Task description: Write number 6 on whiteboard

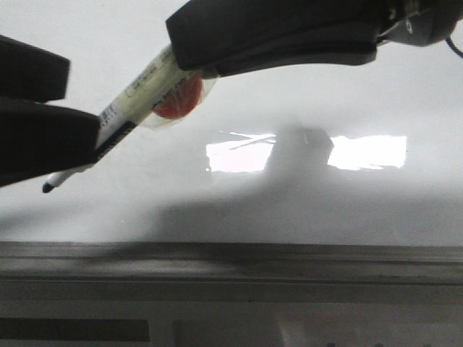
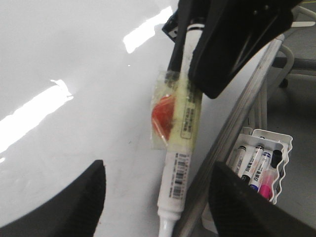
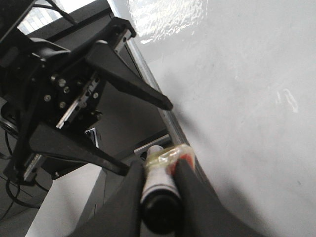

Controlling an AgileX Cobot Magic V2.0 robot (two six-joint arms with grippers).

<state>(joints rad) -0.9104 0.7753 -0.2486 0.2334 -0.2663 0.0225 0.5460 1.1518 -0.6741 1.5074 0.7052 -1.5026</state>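
Your right claw (image 3: pixel 158 190) is gripping the white barrel marker with red sticker (image 2: pixel 177 148) near its cap end above the glossy white-grey whiteboard (image 1: pixel 289 108); left claw (image 2: pixel 158 197) is gaping wide. Light, stiff, slippery; no 6 showing.

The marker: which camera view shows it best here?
The left wrist view: the marker runs nearly full length there, barcode and taped red piece visible. The front view shows its tip end past the right gripper. The right wrist view shows only its butt end.
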